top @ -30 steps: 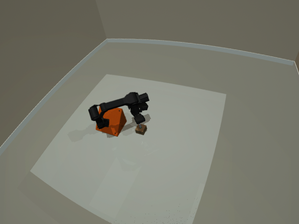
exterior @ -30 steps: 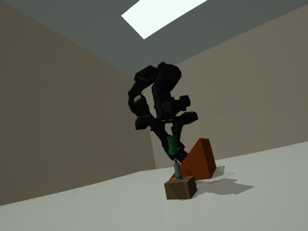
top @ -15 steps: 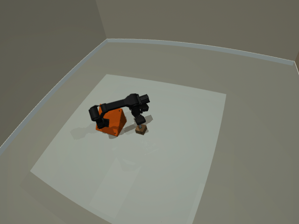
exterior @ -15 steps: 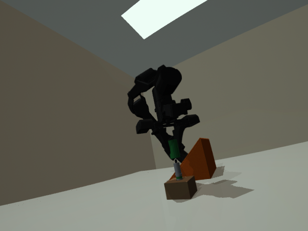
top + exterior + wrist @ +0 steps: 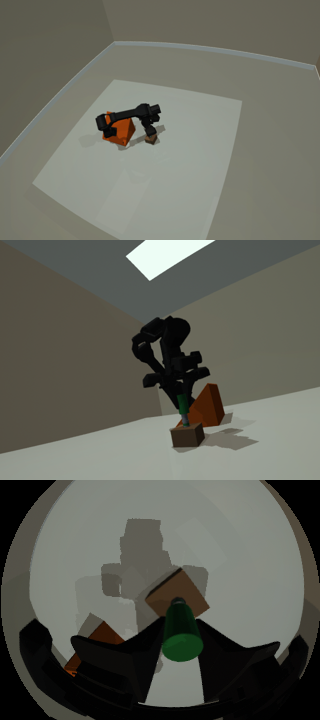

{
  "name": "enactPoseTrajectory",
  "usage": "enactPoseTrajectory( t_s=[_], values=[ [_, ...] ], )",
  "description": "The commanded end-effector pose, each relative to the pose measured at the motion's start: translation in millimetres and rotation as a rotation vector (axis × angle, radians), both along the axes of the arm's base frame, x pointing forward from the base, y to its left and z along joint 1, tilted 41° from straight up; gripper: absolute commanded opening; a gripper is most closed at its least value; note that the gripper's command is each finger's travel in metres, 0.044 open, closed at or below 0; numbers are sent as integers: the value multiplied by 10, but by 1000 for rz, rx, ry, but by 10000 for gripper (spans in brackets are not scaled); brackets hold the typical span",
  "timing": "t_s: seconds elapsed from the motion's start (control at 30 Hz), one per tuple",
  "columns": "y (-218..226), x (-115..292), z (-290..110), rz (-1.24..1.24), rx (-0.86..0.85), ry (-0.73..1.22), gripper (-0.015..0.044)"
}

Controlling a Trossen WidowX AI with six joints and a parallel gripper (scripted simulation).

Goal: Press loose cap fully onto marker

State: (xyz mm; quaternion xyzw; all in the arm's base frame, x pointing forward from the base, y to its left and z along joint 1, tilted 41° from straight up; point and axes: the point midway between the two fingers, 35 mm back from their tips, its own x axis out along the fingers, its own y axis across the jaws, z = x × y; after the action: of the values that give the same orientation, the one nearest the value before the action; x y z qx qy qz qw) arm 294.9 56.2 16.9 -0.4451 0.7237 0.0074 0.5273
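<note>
The green cap (image 5: 183, 404) (image 5: 182, 635) is held between the fingers of my gripper (image 5: 150, 134) (image 5: 184, 407) (image 5: 180, 621), which is shut on it. The brown holder block (image 5: 151, 140) (image 5: 184, 438) (image 5: 187, 587) stands on the table below. The grey marker (image 5: 185, 419) (image 5: 178, 600) stands upright in it, with a green band at its foot. In the exterior view the cap's lower end covers the marker's tip, and a grey length of marker shows between cap and block. How deep the marker reaches inside the cap is hidden.
An orange wedge-shaped block (image 5: 122, 129) (image 5: 215, 405) (image 5: 106, 632) stands on the pale table (image 5: 180, 180) (image 5: 103, 459) near the arm's base, behind the holder in the exterior view. The arm reaches over from that side, and its shadow falls beside the holder.
</note>
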Motion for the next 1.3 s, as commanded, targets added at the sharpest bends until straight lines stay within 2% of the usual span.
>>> enactPoseTrajectory(
  t_s=[0.0,0.6,1.13,1.17,1.27],
  values=[
    [-51,-4,-44,5,-6,2,0],
    [-144,-20,-144,5,-7,2,0],
    [-136,-21,-141,-1,-4,0,420],
    [-136,-21,-141,-1,-4,0,440],
    [14,10,20,-1,-2,0,440]
  ],
)
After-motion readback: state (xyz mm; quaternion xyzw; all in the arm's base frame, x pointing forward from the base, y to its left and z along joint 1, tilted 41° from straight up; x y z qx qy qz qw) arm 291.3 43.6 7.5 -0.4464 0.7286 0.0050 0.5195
